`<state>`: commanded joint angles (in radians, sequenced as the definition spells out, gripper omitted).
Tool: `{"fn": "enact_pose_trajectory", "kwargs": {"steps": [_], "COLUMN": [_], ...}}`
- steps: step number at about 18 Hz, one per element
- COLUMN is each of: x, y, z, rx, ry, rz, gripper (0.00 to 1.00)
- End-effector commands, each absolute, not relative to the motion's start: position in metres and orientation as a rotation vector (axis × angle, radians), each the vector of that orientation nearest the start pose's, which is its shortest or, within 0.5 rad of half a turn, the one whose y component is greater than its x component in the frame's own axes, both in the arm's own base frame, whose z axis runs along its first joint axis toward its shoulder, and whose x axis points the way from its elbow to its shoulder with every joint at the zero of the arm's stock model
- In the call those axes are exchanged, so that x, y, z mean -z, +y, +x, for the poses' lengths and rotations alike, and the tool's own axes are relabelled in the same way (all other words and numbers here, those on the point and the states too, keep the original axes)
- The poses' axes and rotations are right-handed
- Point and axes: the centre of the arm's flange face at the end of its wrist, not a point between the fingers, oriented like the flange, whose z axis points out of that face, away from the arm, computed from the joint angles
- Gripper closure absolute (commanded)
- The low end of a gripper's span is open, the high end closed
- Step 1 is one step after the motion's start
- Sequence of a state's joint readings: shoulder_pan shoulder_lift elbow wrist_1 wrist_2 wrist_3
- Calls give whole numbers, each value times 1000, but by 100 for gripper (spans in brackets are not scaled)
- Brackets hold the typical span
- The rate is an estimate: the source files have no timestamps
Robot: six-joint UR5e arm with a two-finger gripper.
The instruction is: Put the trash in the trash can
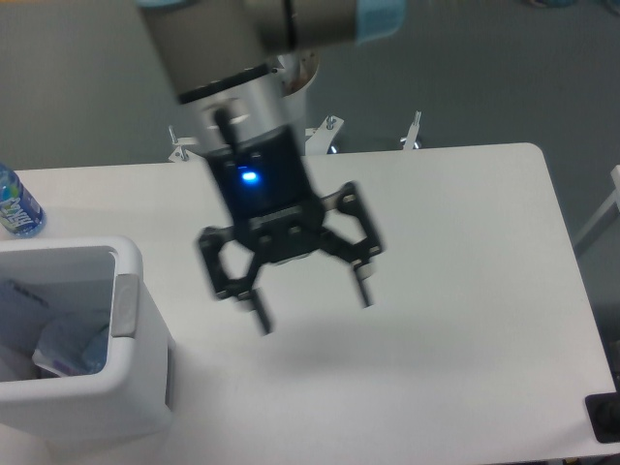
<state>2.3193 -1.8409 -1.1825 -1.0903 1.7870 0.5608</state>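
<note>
Gripper (310,305): jaws wide, empty, motion-blurred, above the table (455,291) mid-scene, right of the trash can (131,373)
Trash (63,344): pale crumpled items lying inside the can, near left
Labelled bottle (16,205): far left, upright
Step, judged: deposit done; nothing visibly left to fetch, so next calls for retreat

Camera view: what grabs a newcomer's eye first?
The gripper, motion-blurred, jaws spread wide and holding nothing, hangs over the middle of the white table with a blue light glowing on its wrist. At lower left stands the white trash can with crumpled trash inside. A bottle with a blue label sits behind it at the left edge.
</note>
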Motion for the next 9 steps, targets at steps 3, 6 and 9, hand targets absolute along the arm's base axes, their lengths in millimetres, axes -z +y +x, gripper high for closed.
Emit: {"fn": "enact_pose_trajectory", "kwargs": {"steps": [3,6,9], "x": [-585,-580,-575], "y": [519,497,492], "z": [-348,-341,-345], "rx": [-767,-759,-748], "ry": [-191,-104,-101], "rz": [-2786,-2837,-2858], "gripper": [0,0,0]}}
